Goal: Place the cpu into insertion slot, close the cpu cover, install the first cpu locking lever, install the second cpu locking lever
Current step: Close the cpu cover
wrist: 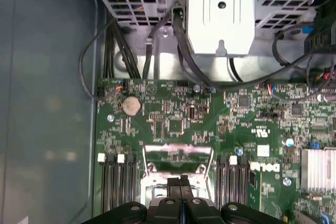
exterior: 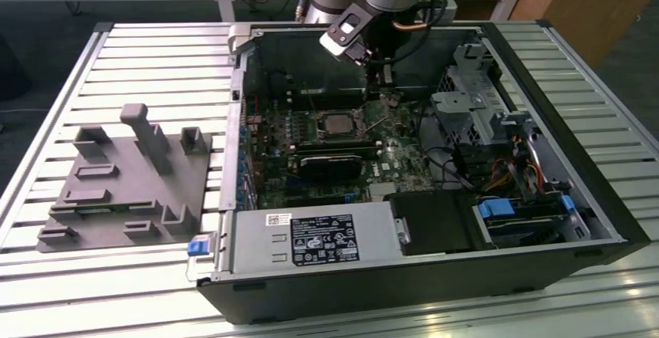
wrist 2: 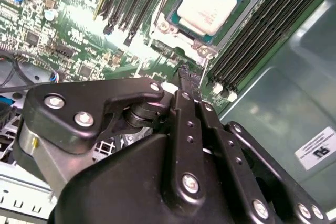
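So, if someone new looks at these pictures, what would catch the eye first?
First, the open computer case on the slatted table, with the robot's gripper hanging inside it. In the second wrist view the pale silver cpu lies uncovered in the insertion slot, just beyond the shut gripper's tips. A grey fixture block stands on the table at the exterior view's left.

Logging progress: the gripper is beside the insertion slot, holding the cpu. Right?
Not quite. The gripper is beside the insertion slot, but it is not holding the cpu, which already lies in the slot, as the second wrist view shows.
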